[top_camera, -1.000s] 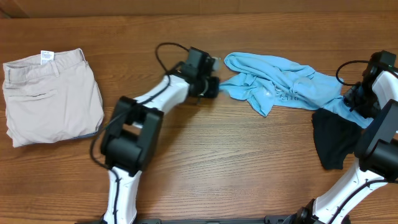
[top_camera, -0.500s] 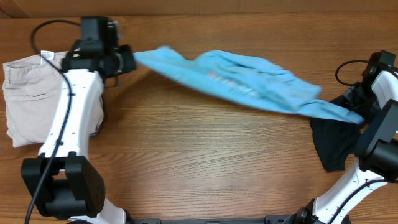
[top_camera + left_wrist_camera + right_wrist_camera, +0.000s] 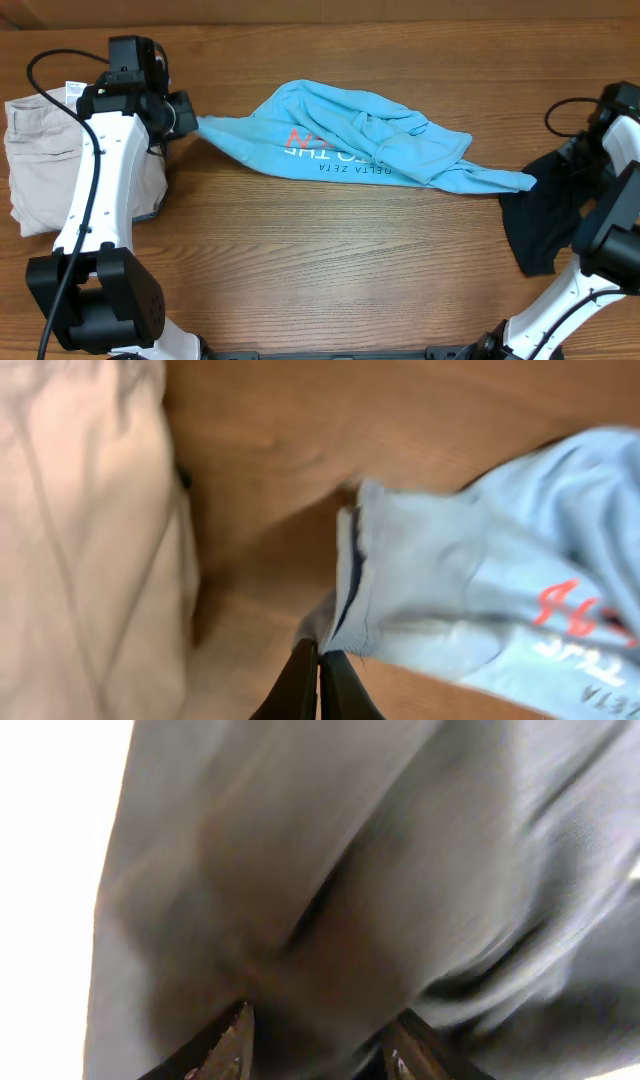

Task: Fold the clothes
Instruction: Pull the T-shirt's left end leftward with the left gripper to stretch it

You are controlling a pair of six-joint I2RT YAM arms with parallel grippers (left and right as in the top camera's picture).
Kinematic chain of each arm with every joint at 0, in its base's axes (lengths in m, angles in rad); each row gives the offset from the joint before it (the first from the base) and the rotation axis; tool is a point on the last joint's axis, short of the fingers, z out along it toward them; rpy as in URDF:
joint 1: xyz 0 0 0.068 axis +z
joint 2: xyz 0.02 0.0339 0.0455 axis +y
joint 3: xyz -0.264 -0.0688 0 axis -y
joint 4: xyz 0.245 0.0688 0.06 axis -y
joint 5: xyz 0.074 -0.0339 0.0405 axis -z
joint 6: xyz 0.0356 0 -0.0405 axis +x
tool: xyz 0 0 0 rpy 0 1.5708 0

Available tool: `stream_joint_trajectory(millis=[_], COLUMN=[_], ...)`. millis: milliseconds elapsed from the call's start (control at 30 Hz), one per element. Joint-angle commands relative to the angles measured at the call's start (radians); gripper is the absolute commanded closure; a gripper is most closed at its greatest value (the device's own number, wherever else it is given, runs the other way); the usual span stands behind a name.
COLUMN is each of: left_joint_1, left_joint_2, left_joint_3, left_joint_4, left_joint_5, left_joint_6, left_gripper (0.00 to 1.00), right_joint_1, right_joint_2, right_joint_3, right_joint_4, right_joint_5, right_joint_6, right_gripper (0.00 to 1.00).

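A light blue T-shirt (image 3: 360, 148) with red and white lettering lies stretched across the table's middle. My left gripper (image 3: 186, 118) is shut on its left corner (image 3: 345, 622), right beside the folded beige trousers (image 3: 60, 150). The shirt's right end reaches a black garment (image 3: 540, 215) at the right. My right gripper (image 3: 585, 150) is open over that dark cloth (image 3: 330, 900), which fills its view.
The folded beige trousers also show in the left wrist view (image 3: 80, 540). Bare wooden table (image 3: 330, 270) runs along the front.
My left gripper has dragged the blue shirt leftward from the middle to beside the trousers. The shirt has stretched out longer but is still bunched, with its lettering now showing. The right arm has barely moved.
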Motion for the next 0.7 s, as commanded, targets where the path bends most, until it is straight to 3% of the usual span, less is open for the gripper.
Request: stream_joint_trajectory(millis=[0, 167, 267, 333, 467, 667], left_joint_1=[0.0, 0.0, 0.0, 0.0, -0.001, -0.001], left_joint_2=[-0.006, -0.006, -0.006, -0.006, -0.006, -0.006], left_joint_3=[0.013, 0.013, 0.013, 0.013, 0.013, 0.013], left_joint_4=[-0.045, -0.097, -0.11, -0.109, -0.111, -0.11], left_joint_5=[-0.081, -0.104, -0.105, -0.105, -0.104, -0.104], left_joint_6=[0.018, 0.006, 0.0, -0.002, -0.003, -0.003], left_gripper=[0.96, 0.96, 0.96, 0.96, 0.96, 0.96], right_joint_1=[-0.077, -0.142, -0.146, -0.143, -0.114, -0.003], right_joint_2=[-0.029, -0.029, -0.029, -0.034, -0.084, -0.224], right_joint_3=[-0.001, -0.001, 0.005, 0.025, 0.108, 0.224], right_joint_4=[0.031, 0.058, 0.063, 0.053, 0.023, -0.076], right_joint_5=[0.032, 0.02, -0.101, -0.152, -0.271, -0.47], right_joint_6=[-0.003, -0.011, -0.078, -0.079, -0.124, -0.267], right_gripper=[0.55, 0.55, 0.55, 0.49, 0.43, 0.43])
